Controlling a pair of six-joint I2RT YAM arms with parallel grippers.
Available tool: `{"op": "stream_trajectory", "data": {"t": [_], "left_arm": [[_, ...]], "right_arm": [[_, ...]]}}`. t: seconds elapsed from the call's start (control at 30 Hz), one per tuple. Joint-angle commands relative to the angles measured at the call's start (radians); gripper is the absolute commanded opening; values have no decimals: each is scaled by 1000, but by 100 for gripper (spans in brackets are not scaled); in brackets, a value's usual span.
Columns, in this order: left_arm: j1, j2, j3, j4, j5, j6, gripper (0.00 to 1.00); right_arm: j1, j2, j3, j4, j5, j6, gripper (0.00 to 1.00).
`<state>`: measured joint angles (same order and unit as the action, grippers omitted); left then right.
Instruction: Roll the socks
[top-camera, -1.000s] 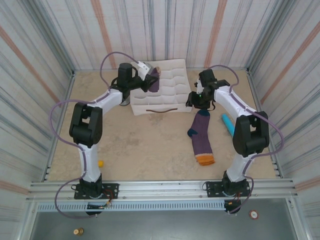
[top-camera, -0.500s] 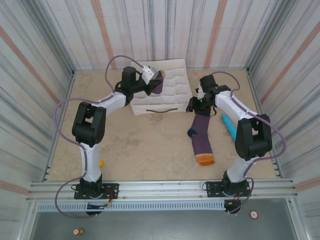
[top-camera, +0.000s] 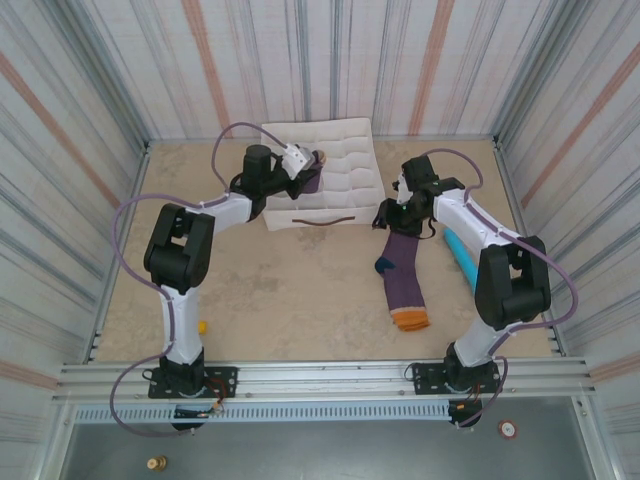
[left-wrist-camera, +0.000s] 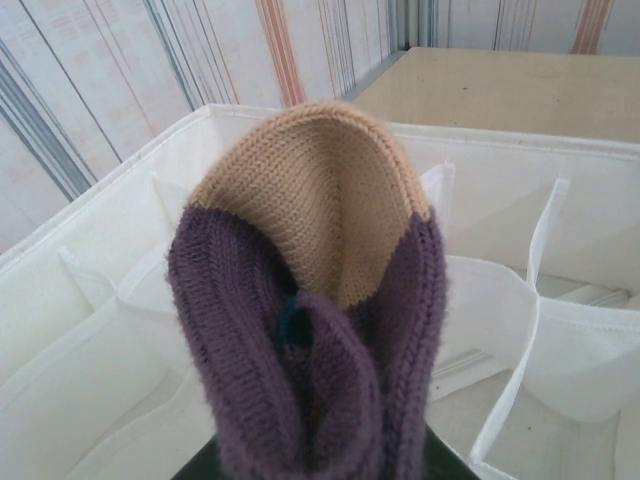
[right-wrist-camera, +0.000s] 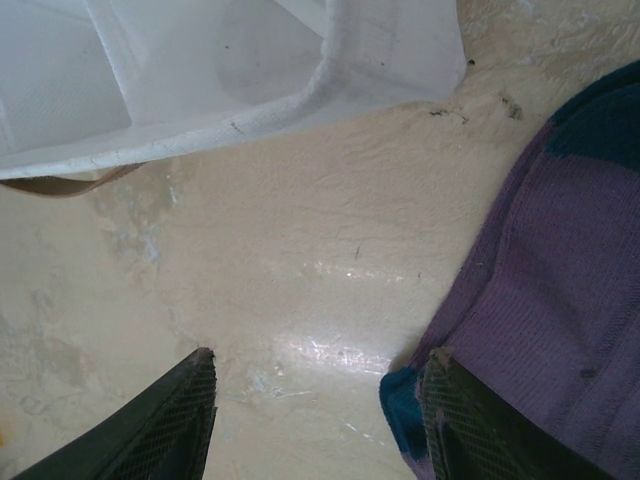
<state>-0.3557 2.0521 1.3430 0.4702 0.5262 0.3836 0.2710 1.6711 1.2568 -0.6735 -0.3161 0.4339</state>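
Striped walls (top-camera: 90, 110) close the table (top-camera: 280, 290) on three sides. Its wide middle is free, and a white divided box (top-camera: 300, 214) stands toward the far wall. The left arm (top-camera: 215, 205) stretches far forward, with its wrist over the left part of the box. Its jaws are closed tight on the rolled sock (left-wrist-camera: 310, 330) — purple, tan end on top — held above the compartments. The right arm (top-camera: 465, 212) bends down just right of the box. Its jaws stand about half open and hold nothing. One finger (right-wrist-camera: 480, 430) is at the edge of the flat sock (top-camera: 403, 275), which lies on the table in front of the box's right corner.
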Motion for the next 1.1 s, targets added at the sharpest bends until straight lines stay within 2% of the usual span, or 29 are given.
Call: {"op": "stream_trajectory", "data": {"t": [0.0, 0.17, 0.33, 0.83, 1.07], "left_arm": [[0, 6, -30, 80, -22, 53, 0], [8, 5, -85, 176, -19, 42, 0], [20, 4, -154, 302, 35, 11, 0], [47, 37, -148, 304, 150, -39, 0], [51, 72, -146, 277, 137, -7, 0]], "right_arm": [[9, -29, -6, -6, -19, 23, 58], [9, -32, -15, -5, -14, 25, 58], [9, -22, -29, 6, -20, 28, 57], [3, -7, -25, -9, -19, 20, 57], [2, -3, -27, -11, -24, 20, 57]]}}
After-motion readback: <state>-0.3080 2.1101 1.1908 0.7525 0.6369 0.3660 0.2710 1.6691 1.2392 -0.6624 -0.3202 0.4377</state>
